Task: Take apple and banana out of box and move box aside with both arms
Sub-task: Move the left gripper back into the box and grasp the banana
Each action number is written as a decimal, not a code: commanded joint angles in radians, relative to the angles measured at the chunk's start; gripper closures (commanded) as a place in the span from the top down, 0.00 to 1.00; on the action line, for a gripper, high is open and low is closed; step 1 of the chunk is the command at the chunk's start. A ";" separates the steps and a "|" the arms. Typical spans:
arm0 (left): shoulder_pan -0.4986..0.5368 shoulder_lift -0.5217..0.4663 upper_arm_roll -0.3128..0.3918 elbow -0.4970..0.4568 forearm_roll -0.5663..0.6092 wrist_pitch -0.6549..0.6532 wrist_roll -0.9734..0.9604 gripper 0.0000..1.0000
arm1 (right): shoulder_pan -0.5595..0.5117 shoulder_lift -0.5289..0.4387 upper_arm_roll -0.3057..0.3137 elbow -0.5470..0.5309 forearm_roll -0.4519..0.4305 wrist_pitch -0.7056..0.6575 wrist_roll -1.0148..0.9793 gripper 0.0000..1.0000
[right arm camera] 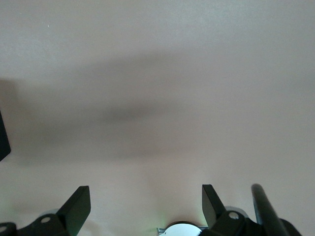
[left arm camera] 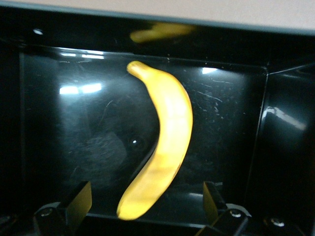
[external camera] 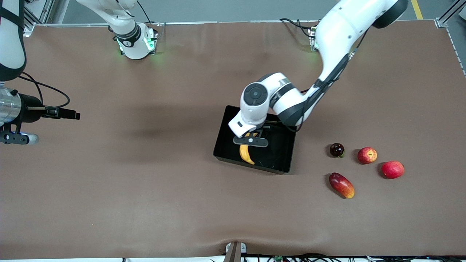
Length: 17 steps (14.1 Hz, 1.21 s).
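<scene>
Hovering over a shallow glossy black plastic tray (external camera: pixel 280 160), the left gripper (external camera: pixel 250 141) has its fingers (left arm camera: pixel 76 201) spread wide, released, with a long yellow banana (left arm camera: pixel 162 162) lying free on the tray floor between them. The tray sits mid-table on the brown table surface (external camera: pixel 145 189). Toward the left arm's end lie a small dark maroon round fruit (external camera: pixel 336 149), two small red apples (external camera: pixel 367 155) (external camera: pixel 393 169) and an oval red-yellow mango (external camera: pixel 342 185), nearest the front camera. The right gripper (right arm camera: pixel 145 206) waits over bare table, fingers open and empty.

Left pincer (external camera: pixel 250 141) spread wide, wrist bent downward; right pincer (right arm camera: pixel 142 209) waits, spread.
</scene>
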 commanded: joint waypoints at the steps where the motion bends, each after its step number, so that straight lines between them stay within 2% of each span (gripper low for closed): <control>1: -0.037 0.056 0.037 0.040 0.017 0.049 -0.022 1.00 | -0.018 0.004 0.012 0.003 0.018 0.002 0.007 1.00; 8: -0.052 0.116 0.049 0.032 0.026 0.144 -0.049 0.98 | -0.012 0.018 0.012 0.003 0.019 -0.010 0.012 1.00; 9: -0.052 0.116 0.049 0.032 0.026 0.144 -0.049 0.87 | -0.012 0.018 0.014 0.003 0.019 -0.010 0.012 1.00; 12: -0.057 0.121 0.051 0.034 0.025 0.146 -0.054 0.77 | 0.001 0.018 0.018 0.003 0.085 -0.010 0.009 1.00; 13: -0.057 0.124 0.051 0.034 0.025 0.146 -0.056 0.71 | 0.026 0.013 0.018 0.006 0.114 -0.010 0.015 1.00; 14: -0.063 0.129 0.051 0.034 0.023 0.147 -0.059 0.63 | 0.065 0.006 0.015 0.006 0.114 -0.012 0.027 1.00; 16: -0.069 0.136 0.051 0.037 0.023 0.147 -0.080 0.59 | 0.082 0.001 0.017 0.009 0.120 -0.016 0.097 1.00; 17: -0.080 0.136 0.051 0.037 0.025 0.147 -0.089 0.53 | 0.088 0.004 0.021 0.009 0.133 -0.006 0.117 1.00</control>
